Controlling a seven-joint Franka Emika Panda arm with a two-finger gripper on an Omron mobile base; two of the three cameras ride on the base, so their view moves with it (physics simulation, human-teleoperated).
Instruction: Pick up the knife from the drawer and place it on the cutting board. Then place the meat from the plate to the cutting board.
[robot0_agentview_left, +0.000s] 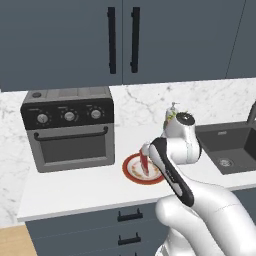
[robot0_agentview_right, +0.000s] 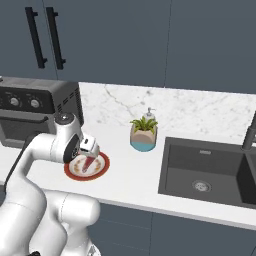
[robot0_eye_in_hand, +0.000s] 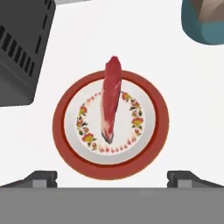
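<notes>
The gripper (robot0_eye_in_hand: 112, 177) hangs spread above the meat (robot0_eye_in_hand: 110, 105), which lies untouched on the plate (robot0_eye_in_hand: 151, 144) mid-counter; moving it looks undone.

Red meat strip (robot0_eye_in_hand: 110, 99) lengthwise across red-rimmed plate (robot0_eye_in_hand: 151, 151)

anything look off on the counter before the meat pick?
One thing: the meat looks propped at a steep tilt over the plate, not lying flat, with one end past the inner rim. The gripper hangs open above it. Nothing spilled or damaged.
</notes>
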